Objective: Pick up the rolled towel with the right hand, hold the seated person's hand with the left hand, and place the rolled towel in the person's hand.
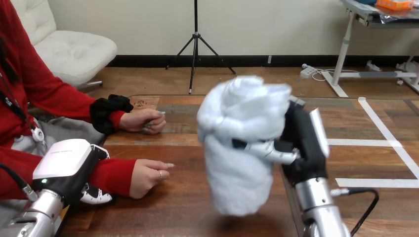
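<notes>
Counter [178, 207]: dark brown wood planks, bare grain, no readable writing on it.

Rolled towel [242, 148]: white, upright, bunched at the top, held up off the counter at centre. It is well apart from both of the person's hands.

Right hand [301, 143]: right of the towel, fingers [267, 150] wrapped round its middle and clamped on it. Silver forearm comes up from the bottom edge.

Left hand [69, 168]: low at the left, white back shell up, right against the red sleeve [111, 175] at the person's near wrist. Cannot tell whether it grips anything.

Person's near hand [148, 175]: resting on the counter, loosely curled, palm down, holding nothing.

Person's far hand [143, 121]: closed fist resting on the counter further back.
</notes>
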Controlling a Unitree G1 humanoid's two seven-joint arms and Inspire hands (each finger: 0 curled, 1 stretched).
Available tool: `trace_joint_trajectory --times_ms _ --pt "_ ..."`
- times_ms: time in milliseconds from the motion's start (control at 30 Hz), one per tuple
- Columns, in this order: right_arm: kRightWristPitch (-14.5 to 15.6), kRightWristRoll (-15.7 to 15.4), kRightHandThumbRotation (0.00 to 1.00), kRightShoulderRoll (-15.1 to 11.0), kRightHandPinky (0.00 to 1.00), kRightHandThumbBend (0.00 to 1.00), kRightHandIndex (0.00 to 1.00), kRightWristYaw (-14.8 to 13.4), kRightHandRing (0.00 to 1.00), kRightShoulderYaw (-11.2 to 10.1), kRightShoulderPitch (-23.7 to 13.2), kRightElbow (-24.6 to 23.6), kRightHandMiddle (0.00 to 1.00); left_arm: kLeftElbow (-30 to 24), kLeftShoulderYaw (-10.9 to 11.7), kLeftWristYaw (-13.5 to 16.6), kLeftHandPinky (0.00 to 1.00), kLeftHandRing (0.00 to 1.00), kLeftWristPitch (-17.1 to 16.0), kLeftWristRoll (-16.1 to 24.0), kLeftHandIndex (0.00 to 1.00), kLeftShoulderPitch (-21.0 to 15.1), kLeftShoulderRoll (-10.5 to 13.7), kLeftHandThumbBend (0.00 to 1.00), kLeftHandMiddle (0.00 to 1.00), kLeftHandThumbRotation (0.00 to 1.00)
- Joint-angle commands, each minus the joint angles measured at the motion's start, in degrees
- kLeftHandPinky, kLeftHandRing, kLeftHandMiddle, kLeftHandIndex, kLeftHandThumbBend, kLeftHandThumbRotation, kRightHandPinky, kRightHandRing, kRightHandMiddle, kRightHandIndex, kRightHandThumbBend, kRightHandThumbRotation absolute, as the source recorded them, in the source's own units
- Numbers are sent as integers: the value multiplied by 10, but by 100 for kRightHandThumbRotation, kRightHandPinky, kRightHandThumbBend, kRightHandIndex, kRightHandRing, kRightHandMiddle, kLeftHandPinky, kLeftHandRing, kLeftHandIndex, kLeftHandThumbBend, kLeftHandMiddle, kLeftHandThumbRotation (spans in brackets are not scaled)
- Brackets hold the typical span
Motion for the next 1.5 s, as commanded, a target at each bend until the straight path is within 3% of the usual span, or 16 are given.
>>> trace_joint_trajectory --times_ms 0,233,500,1000,1467 --pt "-45 -8 0 8 23 78 45 -16 28 -5 -100 52 41 -117 14 -17 34 36 -3 -18 41 1 -18 89 40 0" --pt "-59 -17 0 8 23 80 45 -22 28 -7 -123 106 42 -169 28 -41 35 36 15 -24 41 17 -21 87 40 0" --pt "-76 -50 0 6 24 81 46 -53 29 -2 -148 167 41 -224 43 -63 36 36 29 -27 41 33 -23 86 41 0" --pt "-81 -107 0 -3 24 83 45 -111 28 13 -179 238 39 -293 62 -95 36 36 44 -30 41 52 -32 86 40 0" --pt "-84 -147 0 -13 23 83 45 -148 28 28 -205 286 38 -341 69 -115 35 35 62 -27 40 60 -45 86 39 0"
